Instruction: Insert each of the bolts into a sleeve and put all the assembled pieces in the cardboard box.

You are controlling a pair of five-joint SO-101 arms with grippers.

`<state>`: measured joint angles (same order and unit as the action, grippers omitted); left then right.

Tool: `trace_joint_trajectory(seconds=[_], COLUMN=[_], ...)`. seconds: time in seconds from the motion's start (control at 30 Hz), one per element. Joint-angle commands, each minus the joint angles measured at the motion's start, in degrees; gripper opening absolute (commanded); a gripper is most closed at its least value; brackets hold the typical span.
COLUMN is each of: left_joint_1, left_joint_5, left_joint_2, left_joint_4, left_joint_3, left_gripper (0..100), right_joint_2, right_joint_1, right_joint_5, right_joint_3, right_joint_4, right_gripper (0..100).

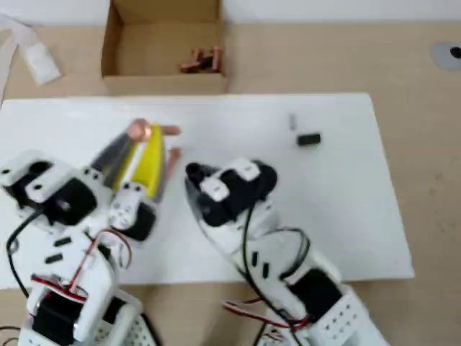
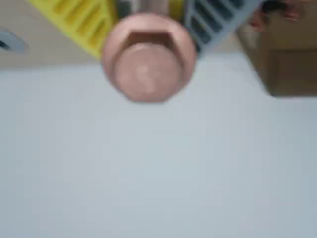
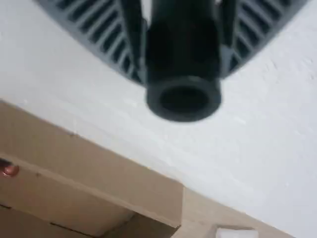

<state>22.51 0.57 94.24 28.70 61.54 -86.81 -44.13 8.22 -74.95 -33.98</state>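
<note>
one white board spreads just in front of the cardboard box. near the box's front wall, the left gripper pinches a copper bolt. farther from the box, the right gripper is clamped around a black sleeve. assembled pieces lie inside the box. a spare sleeve rests on the board, off to the box's side.

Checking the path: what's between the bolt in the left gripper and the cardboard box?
Bare white board up to the cardboard box, in the high view.
</note>
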Motion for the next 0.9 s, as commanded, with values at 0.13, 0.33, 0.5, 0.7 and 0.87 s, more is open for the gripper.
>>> trace_joint_trajectory(seconds=[0.13,0.33,0.5,0.7,0.87], left_joint_1=[4.66,4.13,4.31,4.13,4.57], left_joint_5=[-0.09,-0.35,-0.35,-0.18,-0.18], left_joint_2=[0.13,-0.04,-1.98,-10.59,-16.57], left_joint_4=[1.23,5.01,15.65,23.56,28.48], left_joint_3=[-0.7,-3.43,-11.6,-23.47,-32.97], left_gripper=[1,1,1,1,1], right_joint_2=[-1.19,-1.63,-1.63,-1.54,-1.54], right_joint_1=[-0.92,-0.84,-0.75,-0.75,-0.75], right_joint_5=[0.53,0.53,0.53,0.53,0.53], right_joint_3=[0.31,0.13,0.04,0.04,0.04], right_joint_4=[1.85,1.58,1.49,1.49,1.41], right_gripper=[1.0,1.0,1.0,1.0,1.0])
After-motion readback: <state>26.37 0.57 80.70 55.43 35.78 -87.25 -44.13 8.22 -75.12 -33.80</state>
